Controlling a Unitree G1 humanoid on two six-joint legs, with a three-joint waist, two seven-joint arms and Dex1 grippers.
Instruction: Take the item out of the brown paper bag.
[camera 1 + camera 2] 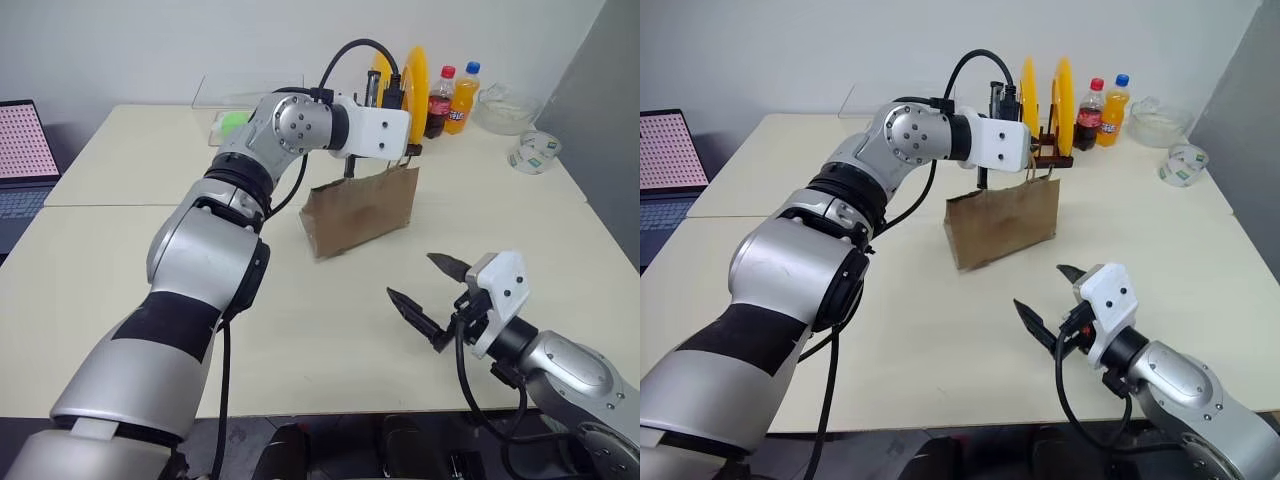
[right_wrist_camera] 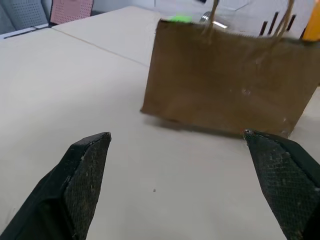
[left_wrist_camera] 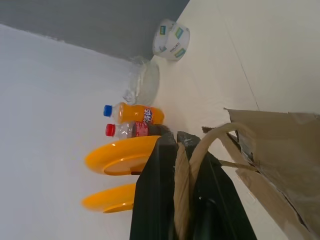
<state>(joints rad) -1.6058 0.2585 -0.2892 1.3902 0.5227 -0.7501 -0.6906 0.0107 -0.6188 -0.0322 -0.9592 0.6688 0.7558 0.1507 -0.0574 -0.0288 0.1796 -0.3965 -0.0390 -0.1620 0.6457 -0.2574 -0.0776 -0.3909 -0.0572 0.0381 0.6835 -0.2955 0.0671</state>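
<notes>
Cream table point(image 1: 150, 290) under grey wall point(image 1: 150, 50) bears brown paper bag point(image 1: 362, 212).

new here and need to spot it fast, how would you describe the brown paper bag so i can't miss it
Start at the cream table and look to its middle, in front of the yellow plates. The brown paper bag stands there, its handle pinched in the left tool. It is the only brown, creased paper thing among bottles and plastic.
</notes>
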